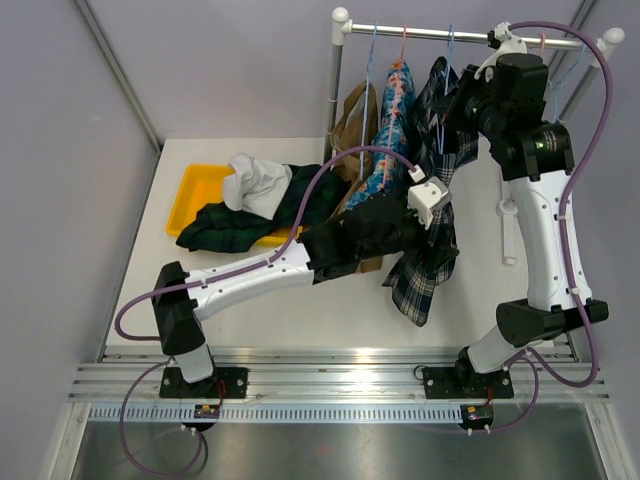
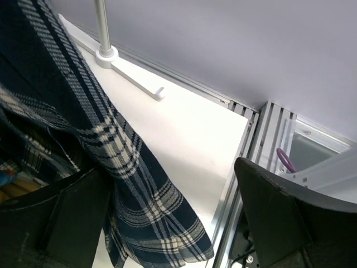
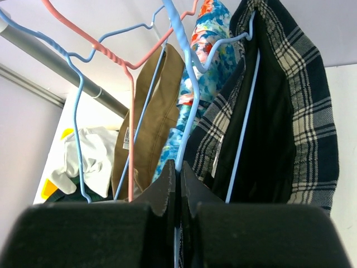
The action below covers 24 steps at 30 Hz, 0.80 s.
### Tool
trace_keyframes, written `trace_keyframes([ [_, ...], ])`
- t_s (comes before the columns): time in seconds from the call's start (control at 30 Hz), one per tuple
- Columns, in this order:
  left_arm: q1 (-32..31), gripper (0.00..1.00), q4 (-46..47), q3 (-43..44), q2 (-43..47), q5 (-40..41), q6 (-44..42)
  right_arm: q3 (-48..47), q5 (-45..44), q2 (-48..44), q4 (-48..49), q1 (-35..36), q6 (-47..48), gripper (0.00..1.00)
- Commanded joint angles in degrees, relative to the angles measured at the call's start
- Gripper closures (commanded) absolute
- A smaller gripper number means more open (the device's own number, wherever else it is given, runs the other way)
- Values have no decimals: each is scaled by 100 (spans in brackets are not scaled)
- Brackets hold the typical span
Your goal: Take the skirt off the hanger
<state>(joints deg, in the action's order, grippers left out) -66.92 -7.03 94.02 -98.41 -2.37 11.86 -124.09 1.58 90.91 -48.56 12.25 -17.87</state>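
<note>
Currently the right tool (image 3: 179,180) is up at the rail (image 1: 440,33), clenched tight on the lower wire of a nearer blue hanger (image 3: 187,106). That one's other shoulder runs off into the navy-and-white plaid garment (image 1: 425,280). The skirt (image 3: 159,100) is not in either tool. It is the plaid garment, hanging to the right of the blue floral garment (image 1: 390,120), with the hanger (image 1: 372,70) rising from its top to the rail. Pink wire hangers crowd in beside it, so from the right wrist view I cannot tell exactly how the wires sort out at the waistband.

The left tool (image 2: 170,167) is released, its two fingers (image 2: 279,223) spread wide. It sits low under the rack with the plaid garment's hem draped over the left-hand finger and hanging into the gap — nothing is pinched. From above, the left arm stretches across the counter (image 1: 300,310) and its wrist is buried in that plaid cloth.

Off to the left a yellow tray (image 1: 195,190) holds a white cloth (image 1: 255,180) and a dark green tartan garment (image 1: 225,228), which spills over the tray's near edge.
</note>
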Motion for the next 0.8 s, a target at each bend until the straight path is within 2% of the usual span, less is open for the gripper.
trace_keyframes([
  [0.0, 12, 23, 676, 363, -63, 122, 115, -203, 202, -513, 479, 14, 90, 100],
  [0.03, 21, 52, 676, 363, -116, 175, 124, -220, 184, -531, 479, 23, 108, 100],
  [0.13, 12, 95, 676, 258, -126, 534, 202, -334, 123, -557, 400, 14, 161, 100],
  [0.17, 12, 100, 676, 205, -100, 606, 212, -413, 97, -549, 356, 14, 178, 100],
  [0.37, -58, 100, 940, -523, 427, 966, 273, -432, -70, -592, 338, 23, 178, 100],
  [0.57, -708, 100, 949, -1245, 937, 1616, 141, -825, -561, -242, 426, 14, 407, 100],
  [0.77, -1218, 100, 879, -1737, 1008, 2109, 255, -1195, -1028, 346, 768, -73, 530, 100],
])
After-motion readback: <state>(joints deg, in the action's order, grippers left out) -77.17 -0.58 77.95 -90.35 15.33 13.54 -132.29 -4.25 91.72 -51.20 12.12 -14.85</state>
